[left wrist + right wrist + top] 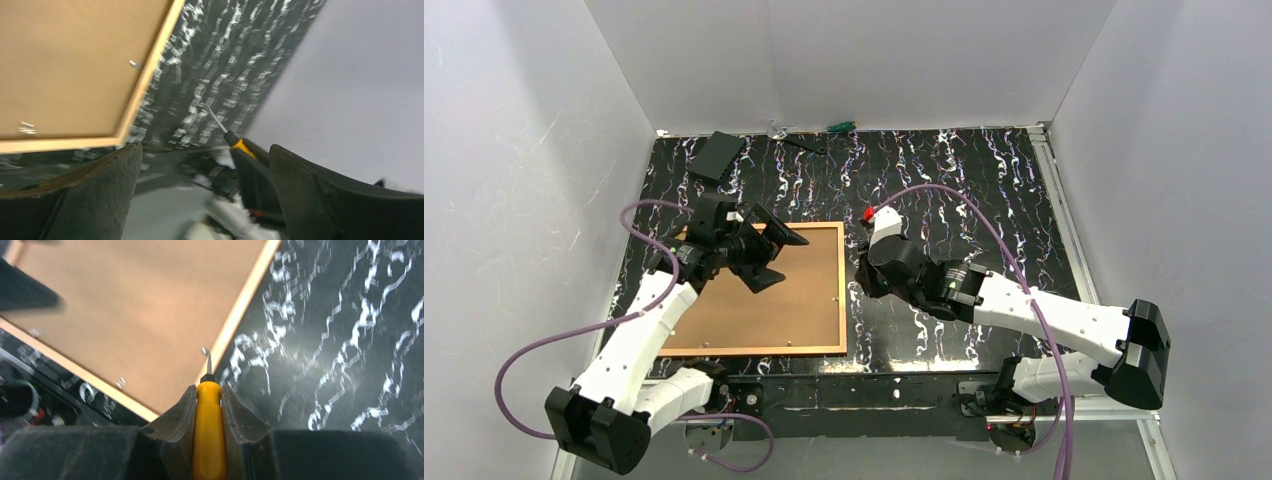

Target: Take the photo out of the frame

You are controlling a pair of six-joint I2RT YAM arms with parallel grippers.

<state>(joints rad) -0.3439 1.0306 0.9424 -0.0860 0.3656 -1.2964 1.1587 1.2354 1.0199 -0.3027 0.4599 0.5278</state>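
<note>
From above, you see the frame (842, 320) lying flat on the dark marbled table (944, 190). The photo (794, 305) sits inside it, brown back up. Your left gripper (776, 258) hangs over the frame's far left part, jaws spread wide. Your right gripper (864, 280) sits just beside the frame's right rail.

At the left wrist, the fingers (90, 200) stand far apart.

At the right wrist, the jaws clamp a yellow-handled hook tool (208, 405), its tip at the frame's rail.

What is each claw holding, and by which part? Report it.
The right claw grips a yellow-handled hook tool by its handle. The left claw is open, holding nothing.
</note>
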